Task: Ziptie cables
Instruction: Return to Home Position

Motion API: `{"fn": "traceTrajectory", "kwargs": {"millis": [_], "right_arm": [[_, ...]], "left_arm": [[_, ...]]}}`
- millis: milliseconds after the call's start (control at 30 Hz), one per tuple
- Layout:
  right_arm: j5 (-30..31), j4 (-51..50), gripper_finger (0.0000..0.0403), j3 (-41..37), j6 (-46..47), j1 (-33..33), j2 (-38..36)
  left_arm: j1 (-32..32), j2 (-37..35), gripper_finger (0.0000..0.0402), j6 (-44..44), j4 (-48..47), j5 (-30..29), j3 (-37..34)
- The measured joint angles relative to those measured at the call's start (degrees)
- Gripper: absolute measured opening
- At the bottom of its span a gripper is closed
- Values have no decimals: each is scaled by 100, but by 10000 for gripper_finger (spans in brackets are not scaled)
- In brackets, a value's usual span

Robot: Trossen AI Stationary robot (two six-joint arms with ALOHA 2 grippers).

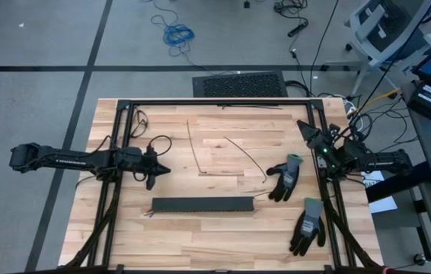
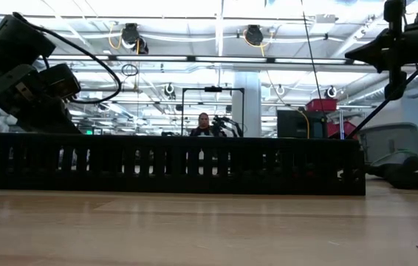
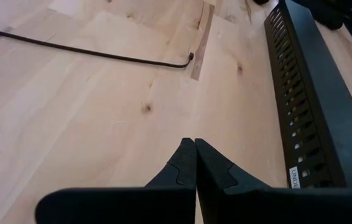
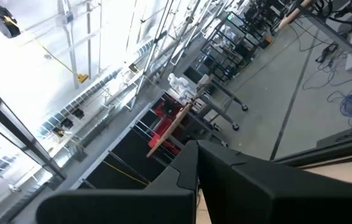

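The long black slotted plastic duct [image 1: 200,205] on the wooden table [image 1: 200,243] is judged light and rigid, best gripped mid-length; only the cables' ends can be seen. The left gripper [image 3: 194,142] and right gripper [image 4: 198,144] are seen closed and empty, clear of the duct.

Cables: mostly hidden, only their ends visible.

They are in the black slotted duct [image 1: 200,204], lid on, lying flat on the desk [image 1: 200,243] toward its near side, long axis left-right. Low view looks straight at the duct's slotted side wall and shows no wire colour in the slots. Left wrist view: slots show only pale tints, can't tell if that's wire. A few thin cable ends poke out at the duct's left end.
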Motion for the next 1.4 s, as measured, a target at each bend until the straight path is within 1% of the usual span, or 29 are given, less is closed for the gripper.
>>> {"fn": "traceTrajectory", "kwargs": {"millis": [100,133,200,300,333,367,400,500,567,700,767,900,1400], "right_arm": [[-29,63,0,-74,-98,0,0],[-245,39,0,-133,-361,11,0],[-1115,6,0,-305,-1047,77,0],[-2230,-910,0,-352,-1790,223,-2],[-2482,-1110,0,-349,-1944,274,-2],[-2668,-1093,0,-339,-2093,325,0],[-2797,-1113,0,-337,-2119,369,-1],[-2843,-1122,0,-334,-1850,374,-2],[-2930,-1120,0,-334,-1831,372,-2],[-3635,-1217,0,-334,-2358,376,-2],[-3913,-1256,0,-334,-2441,376,-2],[-3946,-1253,0,-334,-2245,376,-2],[-3902,-1251,0,-334,-2264,376,9]], "left_arm": [[1,0,0,-2,-11,0,0],[1,0,0,0,-5,0,0],[1,-2,0,-2,-6,0,0],[0,-1,0,-1,3,0,0],[1,-2,0,-2,4,0,0],[1,-2,0,0,7,0,0],[1,0,0,0,1,0,0],[1,0,0,0,-1,0,0],[1,0,0,-1,-2,0,0],[0,0,0,-1,-1,0,0],[1,0,0,-1,-1,0,0],[1,0,0,0,-3,0,0],[0,0,0,0,-5,0,0]]}}
